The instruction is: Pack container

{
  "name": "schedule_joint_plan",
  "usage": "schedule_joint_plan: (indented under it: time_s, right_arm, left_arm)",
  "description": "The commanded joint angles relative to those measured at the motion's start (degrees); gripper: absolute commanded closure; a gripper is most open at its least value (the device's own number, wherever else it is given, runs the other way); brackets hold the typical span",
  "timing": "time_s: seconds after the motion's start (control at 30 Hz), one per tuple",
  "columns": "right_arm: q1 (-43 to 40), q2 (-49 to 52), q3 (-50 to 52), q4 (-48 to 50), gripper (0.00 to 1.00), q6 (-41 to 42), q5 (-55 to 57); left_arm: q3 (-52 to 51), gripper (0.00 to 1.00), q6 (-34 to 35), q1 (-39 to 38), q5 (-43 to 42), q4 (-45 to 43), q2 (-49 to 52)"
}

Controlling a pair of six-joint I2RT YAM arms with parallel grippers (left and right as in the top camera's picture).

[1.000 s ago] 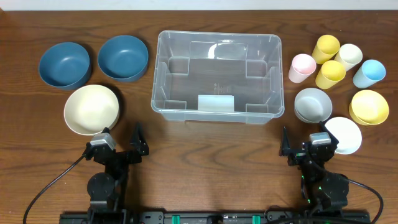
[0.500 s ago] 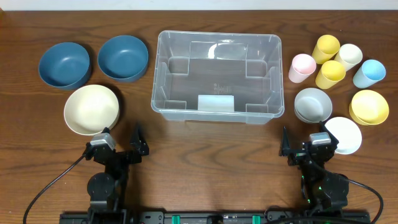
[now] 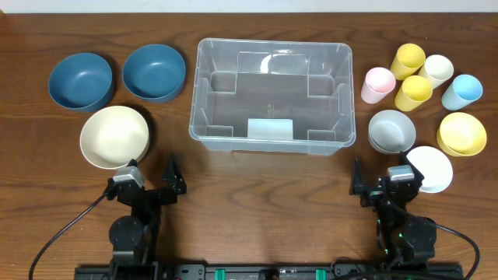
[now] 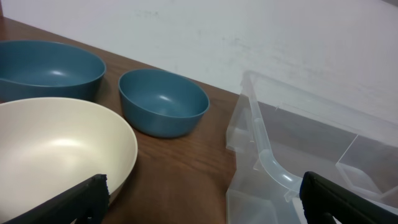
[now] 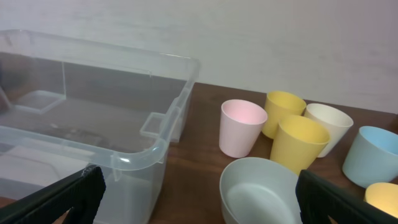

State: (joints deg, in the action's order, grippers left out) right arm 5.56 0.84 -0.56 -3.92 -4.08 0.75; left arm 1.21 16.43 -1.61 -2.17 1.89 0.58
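The clear plastic container (image 3: 272,93) stands empty at the table's middle back; it also shows in the left wrist view (image 4: 311,162) and the right wrist view (image 5: 87,118). Two blue bowls (image 3: 81,81) (image 3: 154,71) and a cream bowl (image 3: 114,137) lie to its left. Cups in pink (image 3: 378,85), yellow (image 3: 408,60), white (image 3: 436,70) and light blue (image 3: 462,91), plus a grey bowl (image 3: 391,131), a white bowl (image 3: 430,168) and a yellow bowl (image 3: 462,134), lie to its right. My left gripper (image 3: 152,184) and right gripper (image 3: 381,185) are open and empty near the front edge.
The table's front edge runs just behind both arm bases. Cables trail from each gripper. A pale wall stands behind the table in both wrist views.
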Motion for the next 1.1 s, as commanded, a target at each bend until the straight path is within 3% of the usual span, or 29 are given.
schedule_joint_plan:
  time_s: [0.0, 0.27, 0.47, 0.6, 0.83, 0.93, 1.07]
  right_arm:
    - [-0.3, -0.5, 0.2, 1.3, 0.01, 1.1, 1.9]
    - [-0.3, -0.5, -3.4, 1.6, 0.01, 3.1, 5.0]
    - [-0.3, 2.7, -22.1, -10.2, 0.01, 4.5, 6.4]
    - [-0.3, 13.1, -38.9, -19.8, 0.01, 6.0, 9.6]
    - [-0.3, 40.0, -73.9, -43.2, 0.01, 5.7, 11.9]
    - [-0.3, 50.7, -86.9, -52.2, 0.01, 5.7, 6.0]
    - [-0.3, 58.3, -95.1, -61.5, 0.01, 5.7, -0.3]
  left_arm:
    - [-1.0, 0.02, -1.0, -0.1, 1.7, 2.3, -0.3]
    - [-1.0, 0.02, -1.0, -0.1, 1.7, 2.3, -0.3]
    - [-1.0, 0.02, -1.0, -0.1, 1.7, 2.3, -0.3]
    - [-1.0, 0.02, -1.0, -0.1, 1.7, 2.3, -0.3]
    - [-1.0, 0.02, -1.0, -0.1, 1.7, 2.3, -0.3]
    - [-1.0, 0.02, -1.0, -0.1, 1.7, 2.3, -0.3]
    - [-1.0, 0.02, -1.0, -0.1, 1.7, 2.3, -0.3]
